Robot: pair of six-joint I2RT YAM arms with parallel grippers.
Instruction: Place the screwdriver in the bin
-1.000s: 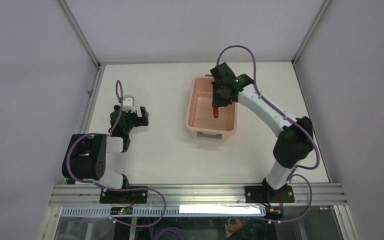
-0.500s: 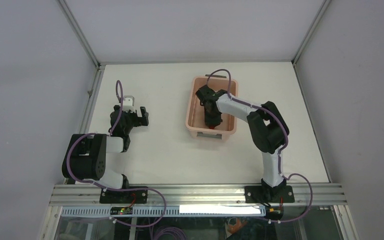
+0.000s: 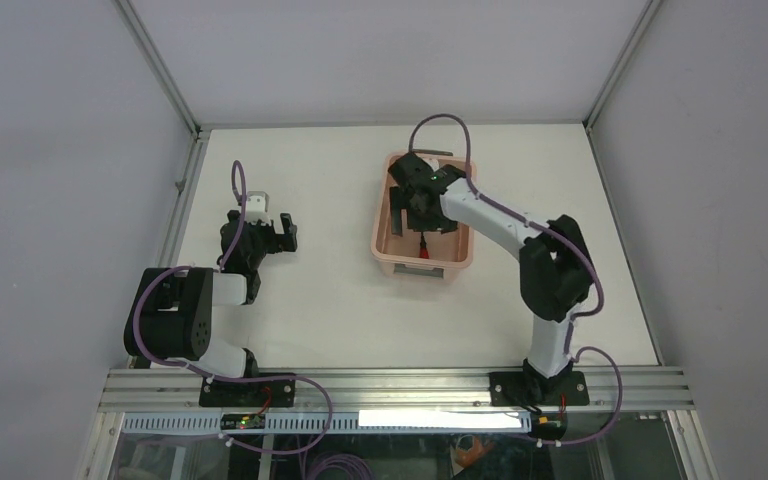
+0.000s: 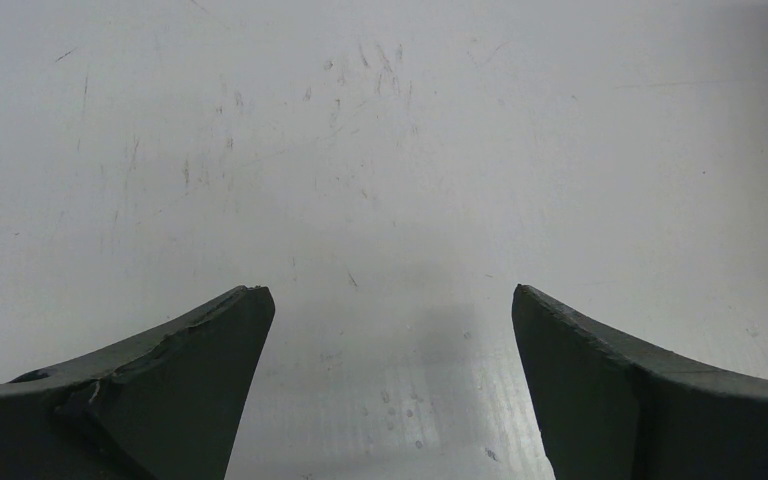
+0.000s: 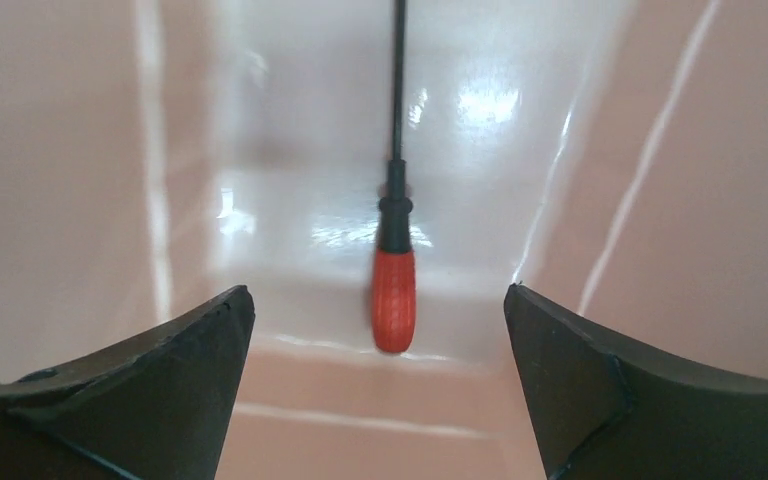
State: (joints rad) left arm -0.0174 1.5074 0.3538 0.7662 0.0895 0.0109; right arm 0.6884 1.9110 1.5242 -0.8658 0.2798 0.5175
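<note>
Right gripper (image 5: 378,292): wide open, holding nothing, down inside the bin (image 5: 710,250). Screwdriver (image 5: 394,300): lying free in the bin, right in the middle between the two fingers and a little ahead of them. Red handle nearest the gripper, thin black shaft pointing straight away. From above, red handle toward the bin's near end. Bin on the white table (image 3: 330,300). Left gripper (image 4: 390,300): open too, empty, well apart on the other side. Looks done; probably only needs a straight lift up, away from the handle.
</note>
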